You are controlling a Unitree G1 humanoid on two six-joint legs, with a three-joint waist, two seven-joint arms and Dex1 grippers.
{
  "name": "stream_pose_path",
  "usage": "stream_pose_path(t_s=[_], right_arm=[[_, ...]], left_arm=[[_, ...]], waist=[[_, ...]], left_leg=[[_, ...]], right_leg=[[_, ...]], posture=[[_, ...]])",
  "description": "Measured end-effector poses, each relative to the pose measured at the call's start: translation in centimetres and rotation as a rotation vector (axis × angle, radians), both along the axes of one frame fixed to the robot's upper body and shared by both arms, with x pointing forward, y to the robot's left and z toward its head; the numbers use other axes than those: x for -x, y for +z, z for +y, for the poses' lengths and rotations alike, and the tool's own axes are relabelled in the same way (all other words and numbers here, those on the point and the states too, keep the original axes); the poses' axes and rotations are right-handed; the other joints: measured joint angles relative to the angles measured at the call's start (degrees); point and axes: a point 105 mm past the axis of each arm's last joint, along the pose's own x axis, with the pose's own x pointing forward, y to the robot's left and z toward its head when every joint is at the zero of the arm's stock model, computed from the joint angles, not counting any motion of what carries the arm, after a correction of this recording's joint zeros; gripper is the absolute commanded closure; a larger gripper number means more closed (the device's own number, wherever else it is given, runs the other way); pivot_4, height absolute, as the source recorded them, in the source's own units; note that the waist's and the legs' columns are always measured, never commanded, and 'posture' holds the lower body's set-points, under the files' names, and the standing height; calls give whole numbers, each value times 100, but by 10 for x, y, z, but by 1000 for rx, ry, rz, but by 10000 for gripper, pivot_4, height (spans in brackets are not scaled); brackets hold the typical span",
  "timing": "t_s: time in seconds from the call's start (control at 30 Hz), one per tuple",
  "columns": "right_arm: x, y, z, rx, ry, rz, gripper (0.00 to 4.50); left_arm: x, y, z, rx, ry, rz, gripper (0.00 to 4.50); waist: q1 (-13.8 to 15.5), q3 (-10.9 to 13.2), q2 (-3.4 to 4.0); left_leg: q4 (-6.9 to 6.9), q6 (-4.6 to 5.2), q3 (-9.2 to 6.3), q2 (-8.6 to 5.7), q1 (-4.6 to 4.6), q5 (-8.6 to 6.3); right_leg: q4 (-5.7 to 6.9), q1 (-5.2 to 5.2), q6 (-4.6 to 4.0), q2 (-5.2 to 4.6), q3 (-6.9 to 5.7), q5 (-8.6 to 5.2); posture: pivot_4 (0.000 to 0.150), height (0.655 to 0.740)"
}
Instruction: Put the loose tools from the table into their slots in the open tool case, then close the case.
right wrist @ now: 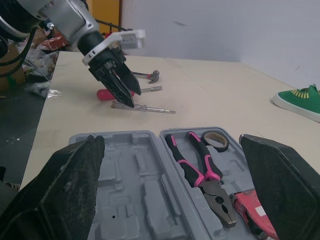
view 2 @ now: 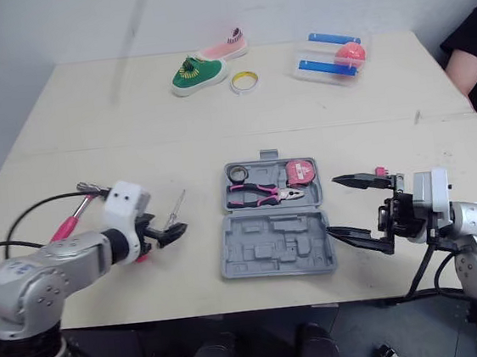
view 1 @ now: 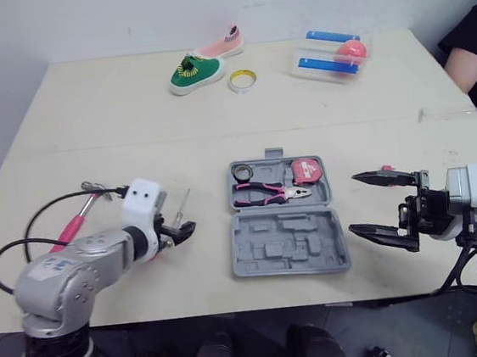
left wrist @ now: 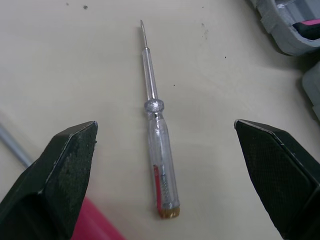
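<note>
At the lower left of the head view, the left gripper (view 1: 182,230) is spreading its two black fingers wide, gripping nothing. One pink-handled tool (view 1: 74,223) is lying at far left. One slim clear-handled screwdriver (left wrist: 160,150) is lying between those fingers on the beige table (view 1: 87,118). At centre, one grey plastic tool case (view 1: 290,262) is lying open, holding one pair of pink-and-black pliers (view 1: 270,195), one black tape roll (view 1: 240,173) and one pink tape measure (view 1: 308,171). At lower right, the right gripper (view 1: 382,206) is gaping wide, empty, just beside the case.

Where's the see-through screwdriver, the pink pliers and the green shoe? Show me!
screwdriver (left wrist: 161,165), left wrist view, on its clear handle.
pliers (view 1: 284,193), left eye view, where the handles meet the head.
green shoe (view 1: 196,70), left eye view, on its side.
</note>
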Motion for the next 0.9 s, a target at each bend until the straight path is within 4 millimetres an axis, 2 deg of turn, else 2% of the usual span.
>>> stream_pose_path(t_s=[0.17, 0.2, 0.27, 0.37, 0.5, 0.53, 0.67, 0.77, 0.9], right_arm=[[1, -3, -2, 0, -11, 9, 0], [2, -4, -3, -1, -15, 10, 0], [2, -5, -4, -4, -24, 10, 0], [3, -5, -4, -4, -28, 2, 0], [4, -6, -8, -7, -52, 2, 0], [4, -5, -10, -7, -62, -3, 0], [6, -5, -15, -3, -86, -13, 0], [6, -6, -17, 2, -95, -9, 0], [6, -6, -23, 10, -124, -13, 0]], left_arm=[[-9, -2, 4, -9, 34, -11, 572], [-10, -3, 4, -12, 34, -14, 6392], [-13, -3, 3, -19, 34, -16, 12312], [-16, -4, 4, -21, 42, -15, 26066], [-15, -7, 2, -7, 41, -12, 41842], [-15, -7, 2, -2, 37, -10, 44421], [-16, -5, 1, 18, 29, -21, 44421], [-19, 3, -16, 104, -66, -72, 44421], [-29, 55, -26, 129, -236, -298, 44421]], waist=[[-8, 0, 0], [-7, 0, 0], [-5, 0, 1], [16, -1, 2], [45, -2, 2], [51, -2, 2], [56, -2, 3], [78, 0, 0], [78, 0, 0]], left_leg=[[0, -3, 0, 2, 3, 2], [0, -3, 1, 2, 3, 3], [0, -3, 1, 2, 4, 4], [2, -1, 0, -1, 4, 5], [1, 0, 0, -4, 4, 5], [1, 0, 0, -4, 4, 5], [1, 0, 0, -3, 6, 6], [5, 1, 0, -2, -1, 6], [1, 0, 3, -1, 1, 6]], right_leg=[[2, 0, 0, 2, -3, 0], [3, 0, 0, 1, -3, 0], [4, 1, 0, 1, -3, 0], [4, 2, 0, -3, -3, 0], [2, 4, 0, -6, -3, 0], [2, 4, 0, -5, -3, 0], [3, 4, 0, -4, -4, 0], [2, 2, 0, -3, -6, 0], [-1, 1, -1, 0, -9, 1]], posture=[[1500, 7400], [1500, 7400], [1500, 7400], [1500, 7400], [1500, 7400], [1500, 7400], [1500, 7400], [1500, 7400], [1500, 7400]])
